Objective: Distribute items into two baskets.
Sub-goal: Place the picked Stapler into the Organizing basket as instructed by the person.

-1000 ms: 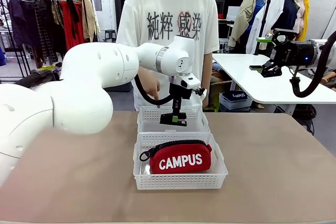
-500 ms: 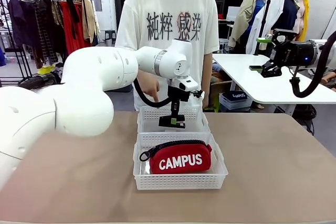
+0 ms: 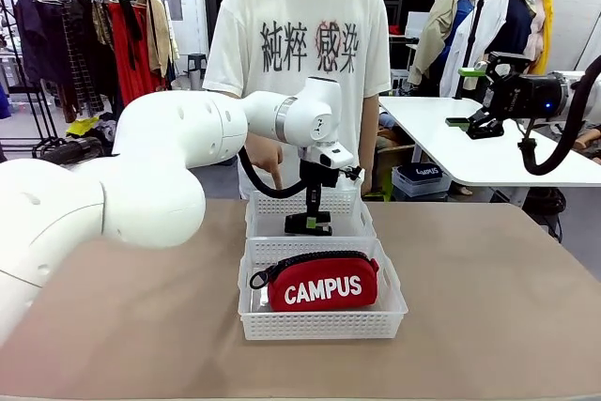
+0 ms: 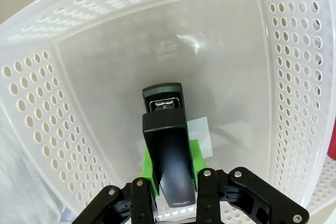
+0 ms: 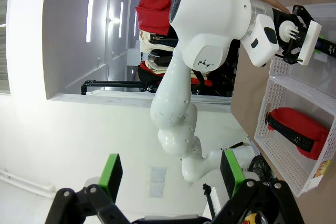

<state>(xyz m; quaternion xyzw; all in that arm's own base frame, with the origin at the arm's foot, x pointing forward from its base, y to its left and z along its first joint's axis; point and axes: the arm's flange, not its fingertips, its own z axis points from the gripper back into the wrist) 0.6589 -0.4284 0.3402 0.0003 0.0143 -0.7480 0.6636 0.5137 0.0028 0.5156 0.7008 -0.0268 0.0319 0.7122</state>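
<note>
Black stapler (image 4: 167,145) being clamped by left gripper (image 4: 169,192), hanging inside far basket (image 3: 352,224); next: releasing.

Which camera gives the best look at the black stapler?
The left wrist view: the stapler sits close up between the left gripper's green pads, over the far basket. The front view shows it small and dark; the right wrist view hardly shows it.
</note>
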